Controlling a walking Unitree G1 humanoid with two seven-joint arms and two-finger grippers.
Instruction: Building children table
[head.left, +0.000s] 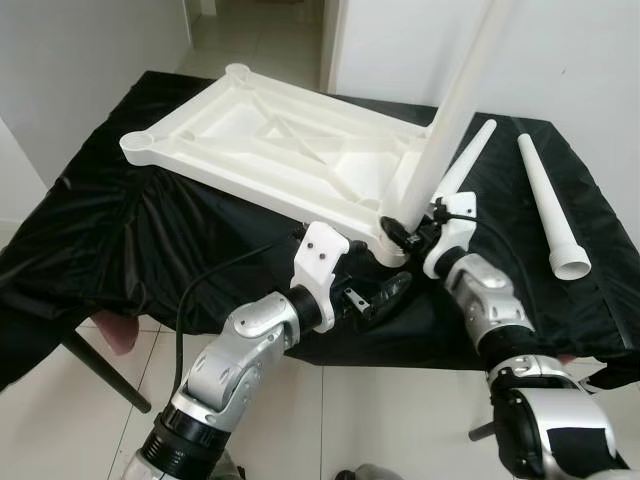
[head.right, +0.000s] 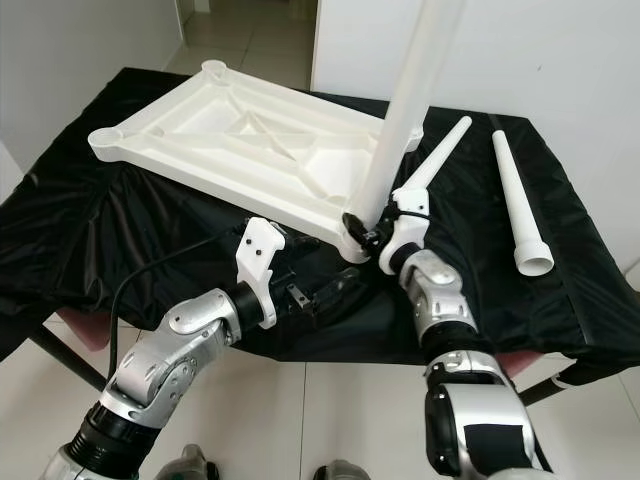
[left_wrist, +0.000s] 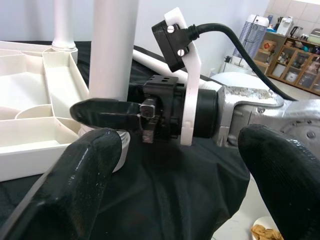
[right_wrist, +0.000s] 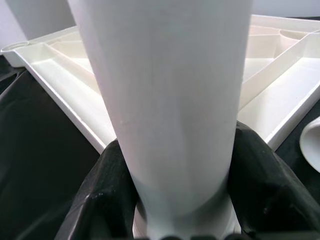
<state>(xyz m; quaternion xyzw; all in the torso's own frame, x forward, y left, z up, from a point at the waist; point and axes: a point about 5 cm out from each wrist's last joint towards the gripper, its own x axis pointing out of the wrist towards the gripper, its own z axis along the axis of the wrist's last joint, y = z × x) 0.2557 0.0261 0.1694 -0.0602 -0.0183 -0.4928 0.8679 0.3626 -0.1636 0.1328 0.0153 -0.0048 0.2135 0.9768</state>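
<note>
Two end effectors, one tabletop (head.left: 270, 130), four legs

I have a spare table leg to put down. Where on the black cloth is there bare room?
Bare black cloth lies on the robot's left, beside the upturned tabletop, and between the two loose legs. The tabletop's near corner is crowded: the right gripper clasps the upright leg, with the left gripper close by.

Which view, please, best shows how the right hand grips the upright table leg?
The right wrist view: both fingers press the leg from either side. The eye views show the right hand small at the leg's base; the left wrist view shows one finger across it.
</note>
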